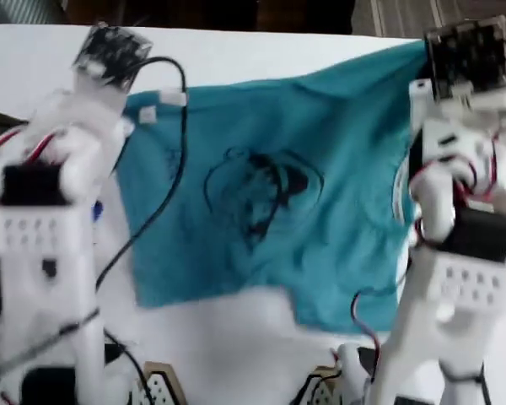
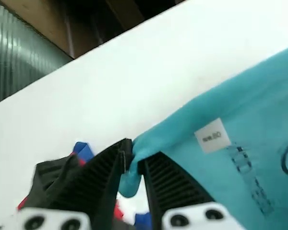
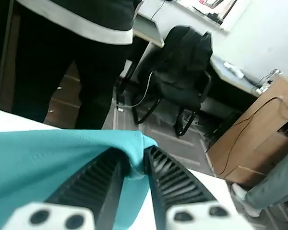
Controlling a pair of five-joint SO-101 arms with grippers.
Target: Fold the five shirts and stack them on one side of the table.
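shirt: teal shirt (image 1: 337, 228) spread wide across the white tabletop (image 1: 236, 342), spanning the gap between the two arms. Print side up.
print: dark line graphic (image 1: 257, 190) near the middle of the cloth.
label: small white tag (image 2: 211, 136) sewn on the shirt close to the corner the left claw holds. It also shows from above (image 1: 148, 114).
left claw: left claw (image 2: 133, 155) is closed down narrow on a bunched corner of the shirt. Teal fabric is squeezed between the ribbed black pads (image 2: 170, 184) and a fold pokes out below the pinch.
right claw: right claw (image 3: 134, 160) is likewise clamped narrow on the shirt's opposite far corner. The cloth drapes over one pad (image 3: 93, 179) and the corner tip sits between the two.
shirt edges: far edge runs between the two pinched corners. Near edge lies on the tabletop in front of the arm bases, with the near-right part hanging lower than the near-left.
other fabric: dark, red and blue cloth (image 2: 81, 149) on the tabletop just behind the left claw, apart from the teal shirt. Can't tell how many pieces.
room: black office chair (image 3: 182, 81) and a cardboard box (image 3: 257, 129) on the floor beyond the tabletop's edge.
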